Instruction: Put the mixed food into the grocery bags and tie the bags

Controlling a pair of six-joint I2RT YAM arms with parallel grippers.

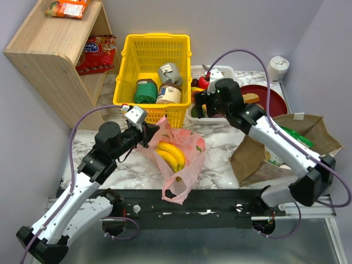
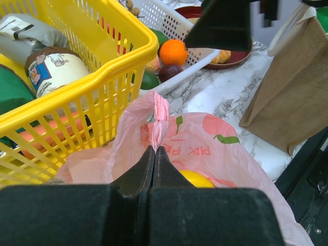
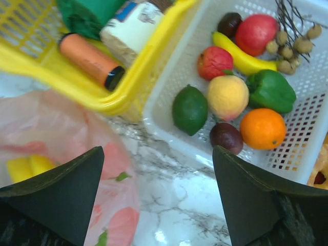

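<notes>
Marble top (image 1: 220,165), bananas (image 1: 170,154) in pink bag (image 1: 193,147), orange (image 3: 262,128), perhaps plum (image 3: 226,137), in crate (image 3: 307,110)

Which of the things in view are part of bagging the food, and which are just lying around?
For the job: pink bag, bananas inside it, brown paper bag, orange, green packet.

Lying about: yellow basket with its packages, white basket, green pepper, red plate, shelf, snack packets.

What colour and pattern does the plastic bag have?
The bag is translucent pink with red fruit prints and green leaves; clearest in the left wrist view.
</notes>
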